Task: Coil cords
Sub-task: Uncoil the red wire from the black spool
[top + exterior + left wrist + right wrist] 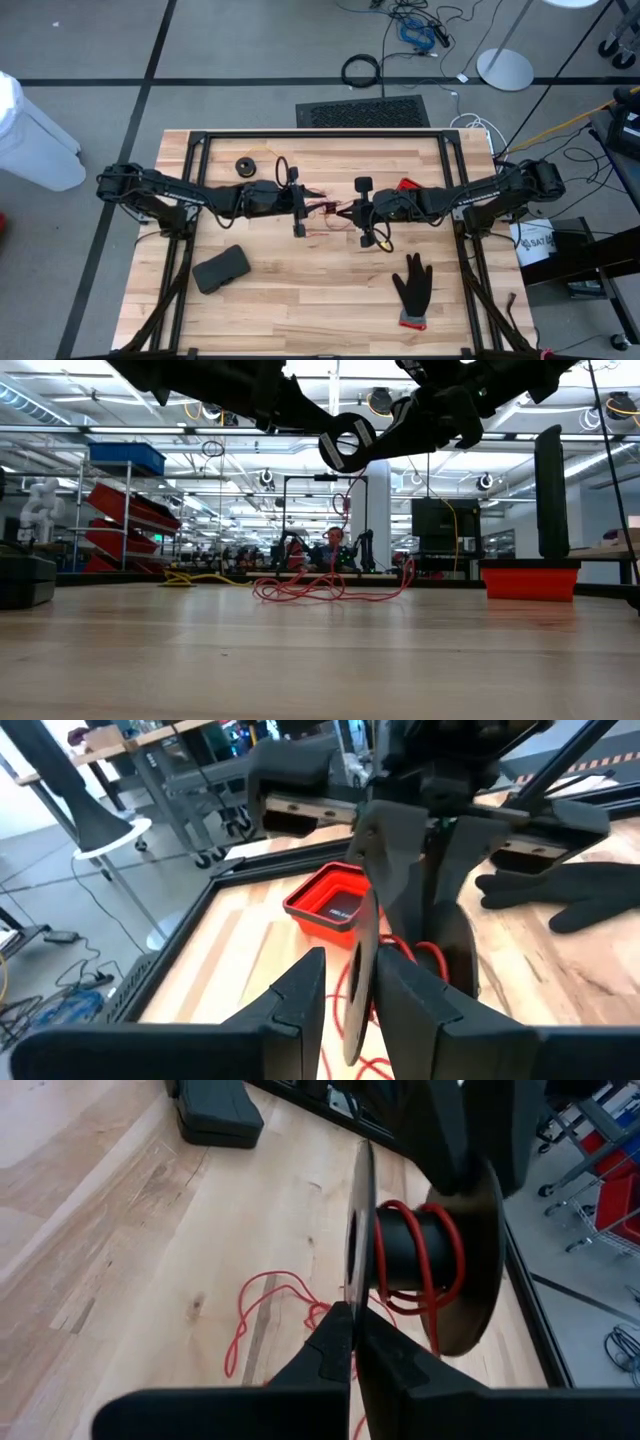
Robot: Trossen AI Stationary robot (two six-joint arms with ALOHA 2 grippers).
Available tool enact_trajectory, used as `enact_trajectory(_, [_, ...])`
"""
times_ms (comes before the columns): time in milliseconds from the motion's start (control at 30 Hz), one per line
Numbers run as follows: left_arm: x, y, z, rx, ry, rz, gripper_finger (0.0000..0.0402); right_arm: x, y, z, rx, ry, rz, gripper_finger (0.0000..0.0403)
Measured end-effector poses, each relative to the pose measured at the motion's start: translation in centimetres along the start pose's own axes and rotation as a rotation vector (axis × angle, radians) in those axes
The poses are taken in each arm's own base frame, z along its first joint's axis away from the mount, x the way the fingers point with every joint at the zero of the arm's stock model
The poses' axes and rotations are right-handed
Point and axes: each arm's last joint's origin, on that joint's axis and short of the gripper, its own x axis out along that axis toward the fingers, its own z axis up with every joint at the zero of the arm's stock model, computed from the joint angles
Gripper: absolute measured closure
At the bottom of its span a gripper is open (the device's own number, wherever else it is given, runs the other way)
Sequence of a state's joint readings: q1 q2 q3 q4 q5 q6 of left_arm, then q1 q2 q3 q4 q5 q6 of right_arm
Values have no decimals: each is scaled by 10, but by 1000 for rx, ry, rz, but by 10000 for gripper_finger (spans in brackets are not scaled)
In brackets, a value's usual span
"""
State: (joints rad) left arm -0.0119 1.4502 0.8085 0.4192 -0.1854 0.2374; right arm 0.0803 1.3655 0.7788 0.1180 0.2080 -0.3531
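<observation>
- Red cord (325,585) lies partly in a loose tangle on the tabletop (300,300), between the two arms, and partly wound on a small black spool (420,1255) held up above it.
- Right pincer (352,1342) is pinched tight on one thin flange of the spool.
- Left pincer (350,985) is closing on the spool's rim edge-on.
- Cord looks light, limp and snag-prone; the stiff spool rim looks the better hold.
- Yellow-tan cord (258,165) with its spool rests near the far left edge.

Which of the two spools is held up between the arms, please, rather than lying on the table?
The red-cord spool, gripped mid-table by the right jaws, with the left closing on it; the other spool lies alone near the table's far left.
</observation>
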Motion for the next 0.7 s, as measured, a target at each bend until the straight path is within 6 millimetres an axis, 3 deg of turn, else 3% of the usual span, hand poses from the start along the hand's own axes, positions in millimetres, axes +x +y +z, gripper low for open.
enact_trajectory(433, [0,1,-2,8,16,-6,390,0,-1,1,-2,-13,-6,403])
enact_trajectory(700, [0,1,-1,35,8,11,397,0,-1,2,4,-18,-21,403])
